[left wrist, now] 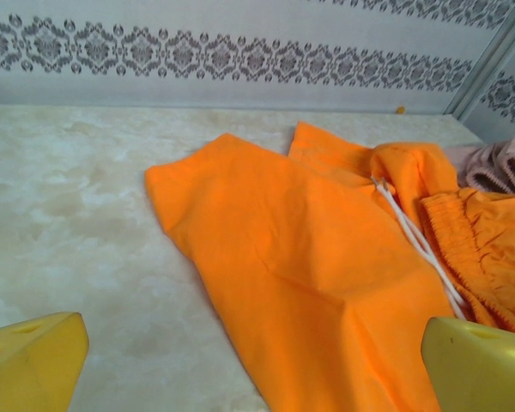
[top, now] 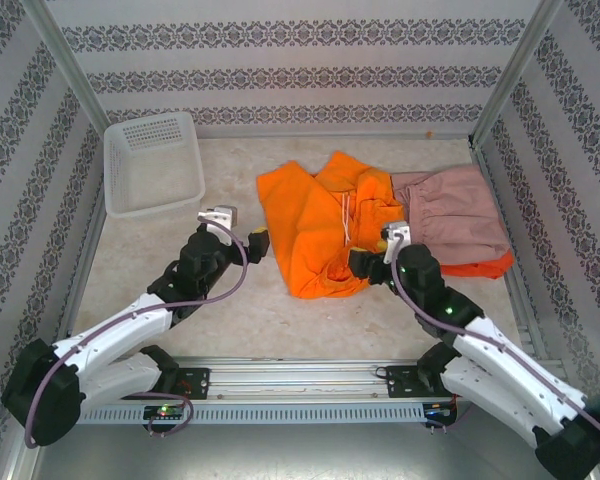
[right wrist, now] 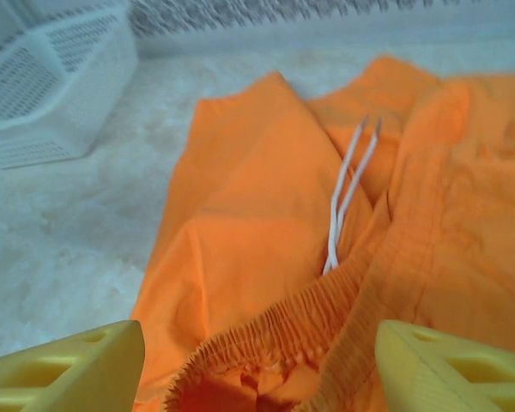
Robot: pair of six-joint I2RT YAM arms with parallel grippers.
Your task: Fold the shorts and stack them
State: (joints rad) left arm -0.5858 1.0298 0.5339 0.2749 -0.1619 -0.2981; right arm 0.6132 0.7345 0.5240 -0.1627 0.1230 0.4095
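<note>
**Right gripper**: near right; jaws well apart, holding nothing, poised over the waistband of the orange shorts.
**Left gripper**: near left; fully open, empty, near the orange shorts' left edge.
**Orange shorts:** table centre, rumpled.
**Pink shorts**: right, lying on the red shorts.
**Basket**: far left.
**Step, judged:** folding the orange pair.
**Next:** pinch an edge and carry it across flat.

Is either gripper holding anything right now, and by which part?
Nothing. Both are open: the left gripper beside the orange shorts, the right gripper above their elastic waistband.
</note>
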